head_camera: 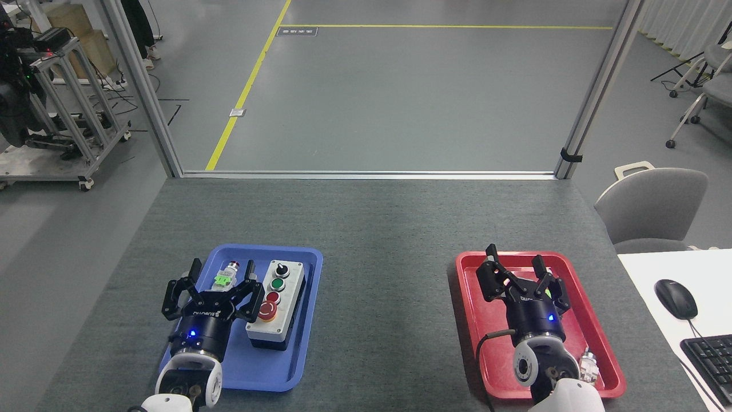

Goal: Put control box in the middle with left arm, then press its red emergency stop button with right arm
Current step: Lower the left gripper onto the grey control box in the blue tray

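The control box, light grey on a black base, lies in the blue tray with its row of controls running away from me. Its red emergency stop button is the nearest control. My left gripper hovers open over the tray, just left of the box, its right finger close to the box's left side. A small silver part with a green label lies on the tray floor, below and beyond its fingers. My right gripper is open above the red tray, holding nothing. The middle of the dark felt tabletop lies between the trays.
A small silver part lies in the red tray's near right corner. A white desk with a mouse and keyboard stands at the right, and a grey chair behind it. An aluminium frame runs along the table's far edge.
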Controlling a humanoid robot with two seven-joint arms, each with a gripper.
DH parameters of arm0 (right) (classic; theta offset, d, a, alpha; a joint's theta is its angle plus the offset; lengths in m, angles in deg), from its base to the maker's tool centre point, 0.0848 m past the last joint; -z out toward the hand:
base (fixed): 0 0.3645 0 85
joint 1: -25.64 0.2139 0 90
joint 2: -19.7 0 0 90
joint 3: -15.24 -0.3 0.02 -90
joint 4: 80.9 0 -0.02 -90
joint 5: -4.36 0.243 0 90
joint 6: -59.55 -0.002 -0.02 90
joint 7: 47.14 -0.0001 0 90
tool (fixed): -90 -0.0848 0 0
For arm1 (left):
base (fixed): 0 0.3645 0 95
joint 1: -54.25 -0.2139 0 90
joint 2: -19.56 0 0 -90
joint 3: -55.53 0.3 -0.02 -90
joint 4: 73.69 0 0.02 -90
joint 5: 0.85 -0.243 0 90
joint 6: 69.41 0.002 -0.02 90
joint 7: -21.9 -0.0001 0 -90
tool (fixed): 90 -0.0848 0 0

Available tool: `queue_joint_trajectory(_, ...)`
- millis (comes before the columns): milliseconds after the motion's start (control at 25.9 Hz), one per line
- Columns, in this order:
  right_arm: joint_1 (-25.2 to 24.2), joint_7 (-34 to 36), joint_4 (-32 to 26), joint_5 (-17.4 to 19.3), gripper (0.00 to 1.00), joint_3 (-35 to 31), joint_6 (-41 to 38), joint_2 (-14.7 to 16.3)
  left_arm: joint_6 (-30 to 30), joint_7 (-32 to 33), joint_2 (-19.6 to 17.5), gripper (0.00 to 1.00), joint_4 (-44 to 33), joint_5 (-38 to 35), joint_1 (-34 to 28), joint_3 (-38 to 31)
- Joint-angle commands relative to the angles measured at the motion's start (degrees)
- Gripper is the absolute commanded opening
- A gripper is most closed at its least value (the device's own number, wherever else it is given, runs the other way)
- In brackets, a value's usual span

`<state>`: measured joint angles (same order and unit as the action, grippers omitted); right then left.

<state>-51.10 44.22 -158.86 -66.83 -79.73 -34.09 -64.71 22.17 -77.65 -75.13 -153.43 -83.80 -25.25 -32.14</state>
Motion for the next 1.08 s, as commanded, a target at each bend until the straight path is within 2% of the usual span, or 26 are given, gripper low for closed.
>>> queue_joint_trajectory(0,0.1,-0.04,0.0,0.0,1.0,-0.04,0.03,-0.04,0.36,-0.83,0.03,0.99,0.02,-0.55,-0.66,-0.4)
queue_joint_trajectory(155,0.1,-0.04,0.0,0.0,1.0,-0.04,0.12,-0.04,0.54,-1.88,0.29,0.99,-1.3,-0.29,-2.06,-0.48)
queue_joint_trajectory(232,0.1,-0.04,0.0,0.0,1.0,-0.04,0.21,-0.04,-0.43,-1.88,0.03,0.99,-4.46,-0.03,-5.31,-0.48)
queue_joint_trajectory(387,0.1,-0.04,0.0,0.0,1.0,-0.04,0.12,-0.04,-7.9,-3.9,-0.24,0.99,-8.94,-0.11,-13.22,-0.13)
queue_joint_trajectory(464,0.1,-0.04,0.0,0.0,1.0,-0.04,0.12,-0.04,-8.87,-5.22,0.2,0.99,-8.94,-1.08,-15.33,0.31)
queue_joint_trajectory(541,0.1,-0.04,0.0,0.0,1.0,-0.04,0.12,-0.04,-8.25,-5.13,0.38,0.99,-6.31,-2.4,-14.98,2.59)
queue_joint_trajectory(735,0.1,-0.04,0.0,0.0,1.0,-0.13,0.21,-0.04,-0.87,-4.96,0.38,0.99,1.6,-6.79,-10.76,6.81)
queue_joint_trajectory(1044,0.1,-0.04,0.09,0.0,1.0,-0.13,0.21,-0.04,0.1,-3.64,0.64,0.99,8.11,-6.62,-6.55,6.81)
